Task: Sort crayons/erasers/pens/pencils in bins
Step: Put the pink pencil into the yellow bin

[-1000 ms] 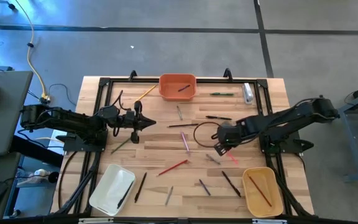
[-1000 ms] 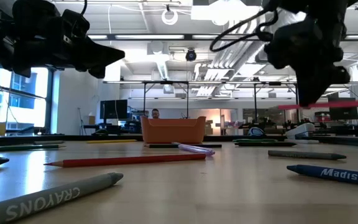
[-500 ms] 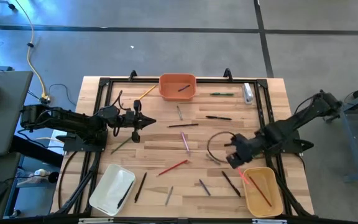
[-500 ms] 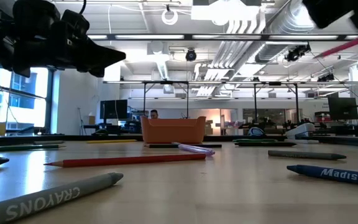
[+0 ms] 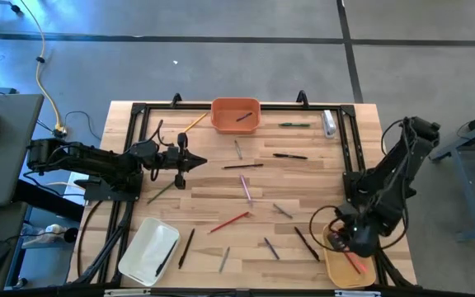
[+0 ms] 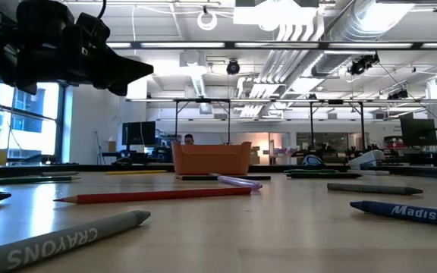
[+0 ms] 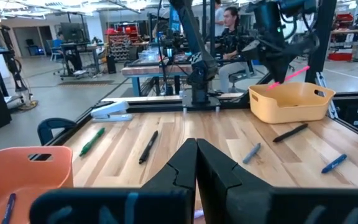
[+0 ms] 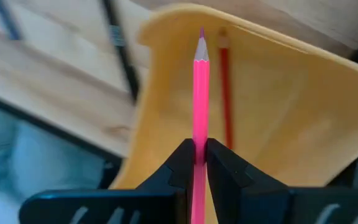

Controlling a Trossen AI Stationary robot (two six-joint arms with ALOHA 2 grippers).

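My right gripper (image 8: pixel 196 149) hangs over the tan-yellow bin (image 5: pixel 330 266) at the table's near right corner, shut on a pink pencil (image 8: pixel 200 93). A red pencil (image 8: pixel 226 99) lies in that bin. The orange bin (image 5: pixel 236 115) sits at the far edge, and the white bin (image 5: pixel 148 250) at the near left holds a dark stick. Several pens, pencils and crayons lie scattered on the wood between them. My left gripper (image 5: pixel 198 162) hovers shut over the table's left middle, pointing level toward the right. My right gripper pinches the pink pencil's shaft (image 8: pixel 199 138) between its two fingers. The fingers come steeply from above and lie across the pencil. The pencil is lifted clear above the tan-yellow bin, slightly tilted (image 7: pixel 294 73), its sharpened tip (image 8: pixel 201 45) sticking out past the fingers.
A white and pale-blue stapler lies at the far right corner. A black frame (image 5: pixel 138 111) runs around the table's edges. A grey crayon (image 6: pixel 67 239), a red pencil (image 6: pixel 154 195) and a blue crayon (image 6: pixel 408 212) lie near the low camera.
My right gripper has carried the pink pencil from the table's middle right toward the near right corner. It now hangs over the tan-yellow bin, and its wrist has rolled on the way. The pencil has stayed clear of the table.
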